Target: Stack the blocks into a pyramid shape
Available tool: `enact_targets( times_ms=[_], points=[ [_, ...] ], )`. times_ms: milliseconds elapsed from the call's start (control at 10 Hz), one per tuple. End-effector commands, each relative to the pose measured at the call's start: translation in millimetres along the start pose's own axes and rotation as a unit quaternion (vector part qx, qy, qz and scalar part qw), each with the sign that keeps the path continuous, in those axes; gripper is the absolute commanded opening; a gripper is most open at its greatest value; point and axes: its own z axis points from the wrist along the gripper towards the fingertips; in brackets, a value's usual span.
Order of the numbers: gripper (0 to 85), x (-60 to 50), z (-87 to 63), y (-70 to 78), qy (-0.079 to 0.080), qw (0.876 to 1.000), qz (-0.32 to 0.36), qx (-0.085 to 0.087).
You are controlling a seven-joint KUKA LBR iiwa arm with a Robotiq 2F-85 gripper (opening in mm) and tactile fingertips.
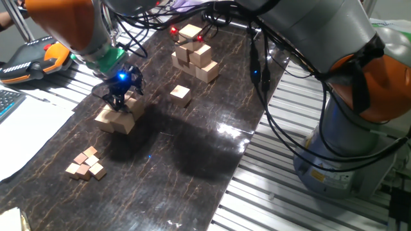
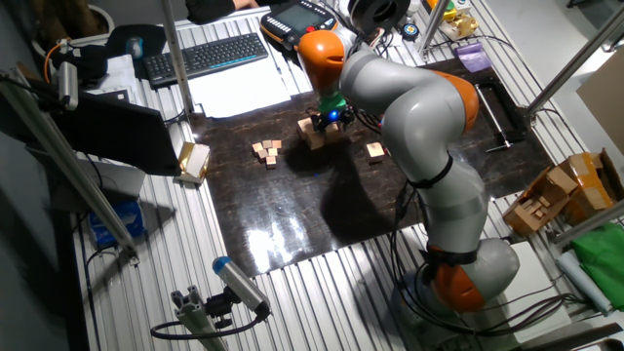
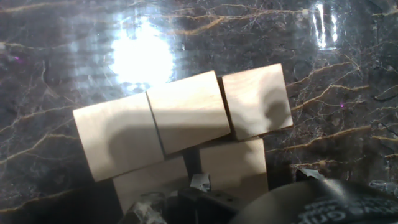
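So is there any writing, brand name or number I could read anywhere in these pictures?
None can be read.
Keyboard: the key legends are too small to read.
Handheld controller: no legible label.
Blocks and robot arm: plain, no visible markings.

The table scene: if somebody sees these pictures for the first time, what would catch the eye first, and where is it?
First comes the big grey and orange arm, bent over the dark marble-patterned mat. Its gripper, glowing blue, hangs right over a low pile of tan blocks near the mat's left edge; the hand view shows three in a row. Next, a taller stack of cubes stands at the far end, and one lone block lies between.
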Motion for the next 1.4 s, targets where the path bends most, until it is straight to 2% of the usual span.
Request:
enact_targets(
  times_ms=[0,400,800,1000,1300],
  points=[
    [70.0,0.9,0.1,1.5,0.000,1.000,0.001,-0.001],
    [70.7,1.9,3.1,3.4,-0.002,1.000,0.004,-0.001],
    [69.0,0.4,10.5,4.2,0.001,1.000,-0.012,-0.020],
    [65.7,0.8,12.5,4.8,0.002,1.000,-0.013,-0.024],
    [54.7,0.8,12.9,4.8,0.004,0.999,-0.016,-0.029]
  ],
)
